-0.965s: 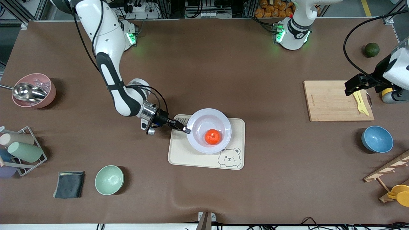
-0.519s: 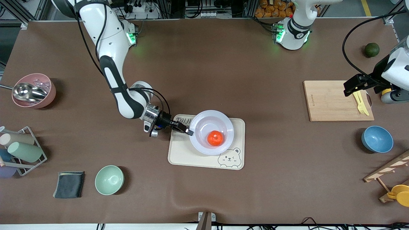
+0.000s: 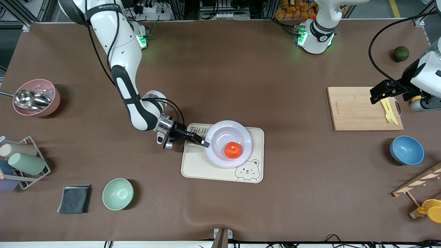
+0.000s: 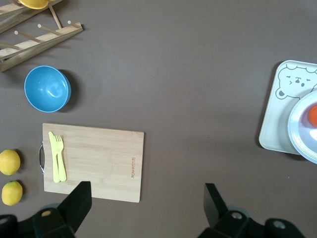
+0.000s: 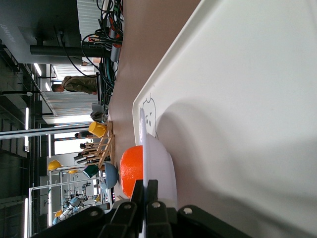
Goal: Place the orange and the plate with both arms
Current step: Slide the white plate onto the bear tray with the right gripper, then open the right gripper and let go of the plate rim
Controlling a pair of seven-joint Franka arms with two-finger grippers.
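The plate (image 3: 228,143) has shifted toward the left arm's end of the tray (image 3: 196,165), the right gripper (image 3: 204,142) pinching its rim, the orange (image 3: 232,150) sitting inside (off-centre). The left gripper (image 4: 146,201) hangs spread wide above the cutting board (image 3: 355,108), holding nothing.

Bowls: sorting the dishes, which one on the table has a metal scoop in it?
The pink bowl at the right arm's end; the mint-green bowl and blue bowl sit empty.
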